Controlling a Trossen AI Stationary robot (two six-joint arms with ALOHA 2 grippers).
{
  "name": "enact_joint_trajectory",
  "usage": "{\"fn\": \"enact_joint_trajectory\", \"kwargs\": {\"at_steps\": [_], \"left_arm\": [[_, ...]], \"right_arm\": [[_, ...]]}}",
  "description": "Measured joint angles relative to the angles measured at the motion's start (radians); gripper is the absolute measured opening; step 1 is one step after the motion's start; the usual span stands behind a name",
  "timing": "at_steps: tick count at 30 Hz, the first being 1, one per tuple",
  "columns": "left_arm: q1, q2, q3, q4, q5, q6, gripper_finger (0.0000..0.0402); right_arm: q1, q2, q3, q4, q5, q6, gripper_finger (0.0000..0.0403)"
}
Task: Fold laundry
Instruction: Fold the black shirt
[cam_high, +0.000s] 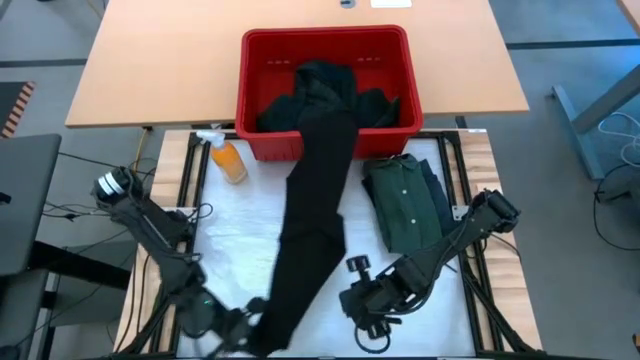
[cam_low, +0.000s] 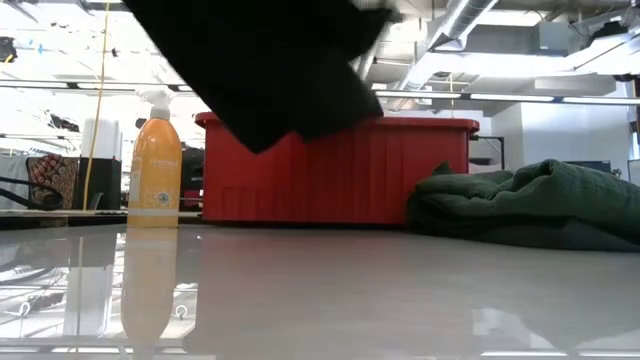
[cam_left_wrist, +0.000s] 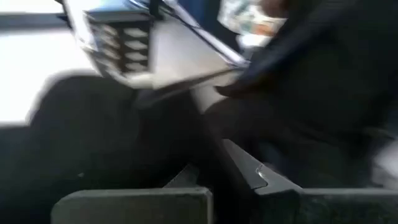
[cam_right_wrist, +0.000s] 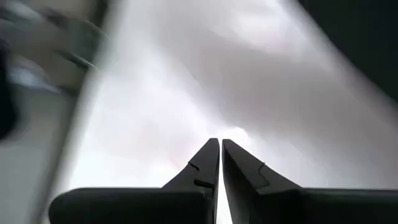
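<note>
- The left gripper (cam_high: 243, 325) is seen at the near left edge of the table (cam_high: 240, 215), its fingers pinched onto the near end of a long black garment (cam_high: 318, 190).
- The black garment is stretched as a long strip from the left gripper up and away towards the red basket (cam_high: 262, 60), its far end hanging free in the air in front of it; its long axis runs from near-left to far-centre, and in the low view its near part hangs clear above the table.
- More dark laundry (cam_high: 375, 105) lies inside the basket.
- An orange spray bottle (cam_high: 227, 157) stands just left of the basket's front corner, apart from the strip.
- The right gripper (cam_high: 362, 305) is held low at the near edge, just right of the strip and not touching it; in the right wrist view its fingers (cam_right_wrist: 205, 163) are almost pressed together and nothing is held between them.
- A folded green collared shirt (cam_high: 405, 200) lies on the right half of the table, beyond the right gripper.
- The strip lies to the right gripper's left, so a second grasp on it is judged to fall to the right arm, the left arm being bent low at the strip's near end.
</note>
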Motion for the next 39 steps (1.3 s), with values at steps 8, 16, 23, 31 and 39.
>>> {"fn": "enact_joint_trajectory", "kwargs": {"at_steps": [8, 16, 23, 31, 39], "left_arm": [[-0.216, -0.004, 0.0, -0.126, -0.226, -0.279, 0.0], [-0.298, 0.106, -0.001, -0.17, -0.265, -0.613, 0.0], [-0.34, 0.149, -0.001, -0.173, -0.235, -0.835, 0.0], [-0.369, 0.149, -0.001, -0.18, -0.251, -0.945, 0.0], [-0.376, 0.149, -0.001, -0.2, -0.284, -0.998, 0.0]], "right_arm": [[-0.071, -0.063, -0.178, 0.054, 0.152, 0.038, 0.0043], [-0.229, -0.158, -0.506, 0.596, 0.15, -0.009, 0.0032], [-0.339, -0.145, -0.536, 0.667, 0.147, -0.087, 0.0061], [-0.509, -0.101, -0.534, 0.856, 0.051, -0.25, 0.0132], [-0.581, 0.056, -0.537, 0.845, 0.29, -0.507, 0.022]]}}
